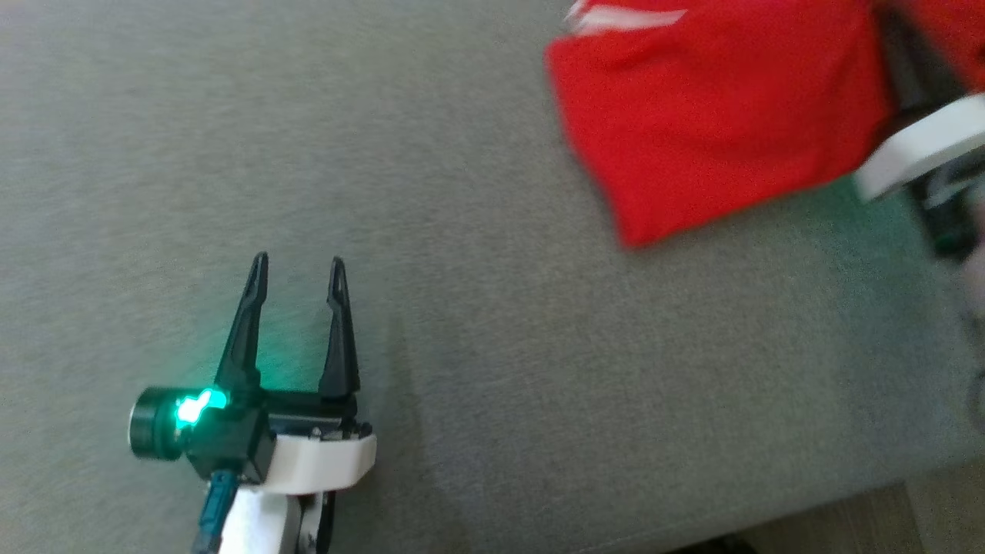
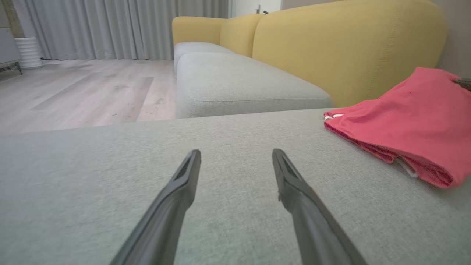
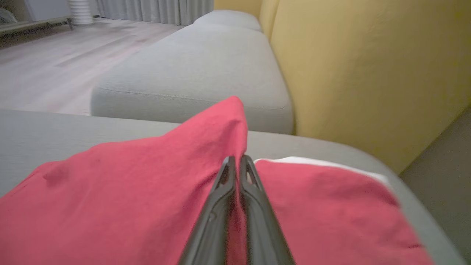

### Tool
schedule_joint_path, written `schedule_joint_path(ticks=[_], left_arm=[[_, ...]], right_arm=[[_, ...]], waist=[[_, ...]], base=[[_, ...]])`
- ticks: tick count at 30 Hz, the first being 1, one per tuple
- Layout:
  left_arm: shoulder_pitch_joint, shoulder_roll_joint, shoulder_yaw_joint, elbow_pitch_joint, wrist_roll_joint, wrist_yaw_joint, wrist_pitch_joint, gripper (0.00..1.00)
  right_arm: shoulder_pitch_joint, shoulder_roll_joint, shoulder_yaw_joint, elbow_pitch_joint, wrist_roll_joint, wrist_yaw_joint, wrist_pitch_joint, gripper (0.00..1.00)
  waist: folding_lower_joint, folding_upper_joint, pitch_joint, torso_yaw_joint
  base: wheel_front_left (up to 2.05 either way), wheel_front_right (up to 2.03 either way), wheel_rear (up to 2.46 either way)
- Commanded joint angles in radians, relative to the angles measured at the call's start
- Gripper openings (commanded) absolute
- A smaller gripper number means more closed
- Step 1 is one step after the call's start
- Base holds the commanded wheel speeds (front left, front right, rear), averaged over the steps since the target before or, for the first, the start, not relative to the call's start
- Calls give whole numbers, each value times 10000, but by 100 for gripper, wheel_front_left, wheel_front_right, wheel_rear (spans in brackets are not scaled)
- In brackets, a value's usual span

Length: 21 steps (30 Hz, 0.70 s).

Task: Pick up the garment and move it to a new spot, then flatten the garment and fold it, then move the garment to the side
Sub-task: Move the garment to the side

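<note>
Frankly, my biggest worry is the grey cushion (image 1: 462,231) itself. Its weave looks grippy, so if I drag the garment (image 1: 716,115) across it instead of lifting clear, the cloth will likely bunch and roll under. The garment lies at the cushion's far right corner in a loosely doubled heap, with a white trim (image 3: 316,163) showing along one side. The cushion's rounded edge is just beside it, so a sideways tug could tip cloth over the drop.

My right pincer (image 3: 237,159) is closed on a raised ridge of the red cloth. The bite looks thin, perhaps one layer, and a quick lift could pull that layer free or leave the rest trailing. The head view is smeared on that side, so I cannot judge how deep the hold goes. My left pincer (image 1: 296,265) hangs low over bare cushion, well apart from the garment, with its jaws apart and nothing between them. It could snag cloth swung its way.

For room, the cushion is bare from the garment across to its left side, which gives me a broad landing area. Its near edge cuts across the lower right of the head view, with floor (image 1: 950,515) beyond it. The yellow backrest (image 2: 349,44) stands past the far edge.
</note>
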Motion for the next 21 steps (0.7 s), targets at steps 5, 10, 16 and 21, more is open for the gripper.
schedule_joint_path(ticks=[5, 10, 16, 21], left_arm=[[-459, -18, 398, -297, 224, -130, -51, 100], [-745, -20, 459, -336, 205, -163, -51, 100], [-836, -23, 579, -583, -273, -66, -51, 100], [-580, -24, 582, -649, -729, 39, -51, 100]], right_arm=[[-517, -1341, -795, -435, -381, 65, 208, 0], [-814, -1949, -2122, -620, -1472, 65, 67, 100], [576, -127, -3692, -1780, -2900, 65, -174, 100], [2953, 1862, -3271, -3360, -2494, 65, -180, 100]], waist=[[-2, 0, 929, -717], [-2, 0, 971, -696], [-2, 0, 173, -355], [-2, 0, -978, 105]], base=[[0, 0, 0], [0, 0, 0], [0, 0, 0], [0, 0, 0]])
